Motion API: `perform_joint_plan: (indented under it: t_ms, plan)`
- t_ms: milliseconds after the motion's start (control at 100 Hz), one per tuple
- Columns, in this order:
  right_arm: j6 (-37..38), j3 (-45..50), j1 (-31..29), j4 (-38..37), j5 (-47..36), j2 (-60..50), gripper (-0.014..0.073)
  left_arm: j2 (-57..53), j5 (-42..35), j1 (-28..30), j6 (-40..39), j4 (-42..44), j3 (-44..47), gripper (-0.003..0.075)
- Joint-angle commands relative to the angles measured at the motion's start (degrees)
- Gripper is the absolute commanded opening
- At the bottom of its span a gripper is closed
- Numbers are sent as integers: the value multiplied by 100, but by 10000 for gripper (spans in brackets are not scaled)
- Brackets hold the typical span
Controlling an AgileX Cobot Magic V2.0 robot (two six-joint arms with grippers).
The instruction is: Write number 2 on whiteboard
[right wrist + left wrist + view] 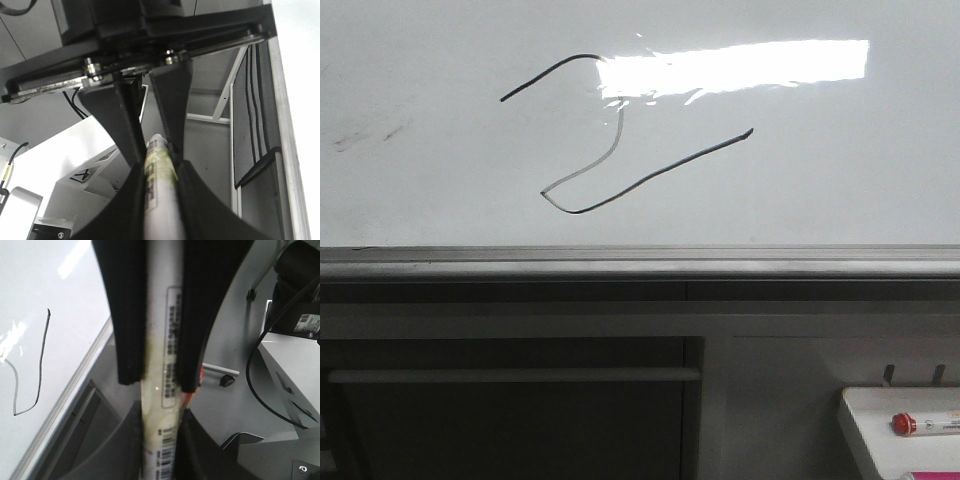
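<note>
Digit is down: number 2 (620, 150) sits upper-centre on the whiteboard (840, 180), top hook running into the glare patch (735, 68), middle stroke faint grey, base stroke dark and slanting up to the right. Old smudges (365, 135) off to the left of it, not part of the figure. Neither arm shows in the front view, so both are off the board. My left gripper (159, 382) is clamped on a white marker (164, 405) with a printed label, barrel running lengthwise between the jaws. My right gripper (152, 147) is also closed on a pale marker barrel (160, 200), near its end; can't see a tip or cap on either. Small white tray (880, 430) lower right holds a red-capped marker (925, 424). Judgement: writing step looks finished, I'm in the retreat phase. Next likely calls for capping or parking the pen; only rework worth considering is retracing the faint grey section.
</note>
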Motion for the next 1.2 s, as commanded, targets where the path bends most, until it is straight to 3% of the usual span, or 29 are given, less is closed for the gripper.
perform_joint_plan:
  t_ms: [0, 80, 200, 290, 430, 530, 790, 920, 1030, 1190]
  plan:
    - [-8, -186, 5, 440, 20, -150, -23, -11, -558, -29, -15, 135, -206, -20]
    - [-8, -186, 5, 440, 20, -150, 113, -11, -587, -29, -15, 135, -206, -20]
    - [-8, -186, 5, 440, -98, -163, 447, -11, -587, -29, -15, 135, -206, -20]
    - [-8, -210, 5, 440, -115, -228, 534, -11, -587, -29, -137, 135, -206, -20]
    - [-8, -311, -156, 428, -134, -459, 467, -11, -587, -18, -208, 135, -206, -20]
    - [-8, -311, -506, 415, -188, -735, 326, -11, -587, 146, -499, 349, -206, -20]
    - [330, -279, -1884, 415, 48, -1468, -81, -22, -538, 1093, -2944, 2337, -110, -20]
    - [425, 47, -2224, 404, -112, -1690, -69, 77, -634, 1935, -4462, 3151, 203, -20]
    - [477, 557, -2250, 404, -553, -1871, -69, 261, -1025, 2530, -4829, 3153, 487, -20]
    - [502, 1325, -2250, 427, -1226, -1965, -69, 599, -2196, 3218, -5061, 3086, 792, -20]
